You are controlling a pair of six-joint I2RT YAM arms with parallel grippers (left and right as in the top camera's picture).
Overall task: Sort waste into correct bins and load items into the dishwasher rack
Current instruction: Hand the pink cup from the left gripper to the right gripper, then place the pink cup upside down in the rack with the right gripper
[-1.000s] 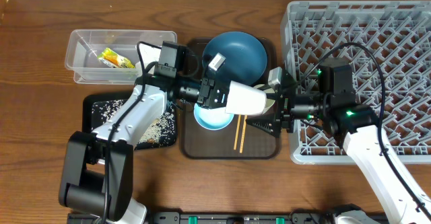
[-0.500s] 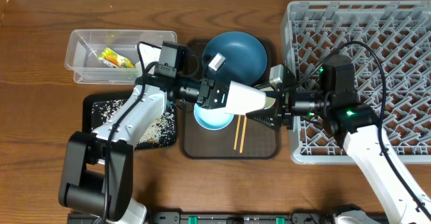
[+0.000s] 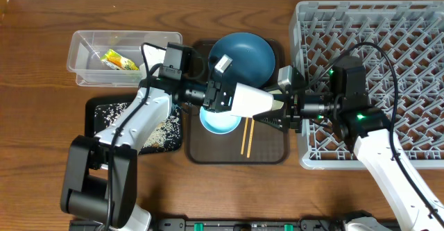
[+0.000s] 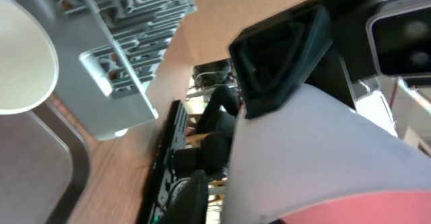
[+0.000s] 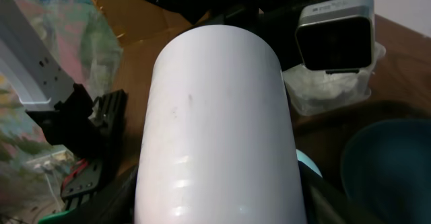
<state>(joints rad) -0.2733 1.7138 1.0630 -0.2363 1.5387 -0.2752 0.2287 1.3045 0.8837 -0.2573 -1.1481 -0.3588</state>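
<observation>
The pale cup (image 3: pixel 253 100) lies on its side in the air over the brown serving tray (image 3: pixel 270 155), between the two arms. The right gripper (image 3: pixel 279 110), reaching in from 3 o'clock, has its fingers clamped on either side of the cup's base end. The left gripper (image 3: pixel 238 99), from 9 o'clock, has a finger (image 4: pixel 283 49) against the cup wall; whether it grips cannot be told. On the tray, the white bowl (image 3: pixel 220 124) sits at 7 o'clock of the cup and the chopsticks (image 3: pixel 246 135) at 6 o'clock. The dishwasher rack (image 3: pixel 388 23) stands at 3 o'clock of the tray.

Your left arm (image 3: pixel 135 123) and right arm (image 3: pixel 380 153): white shells over black joints, looping black cables (image 3: pixel 378 48), 2 green lights (image 3: pixel 360 117) glowing on the right one.
</observation>
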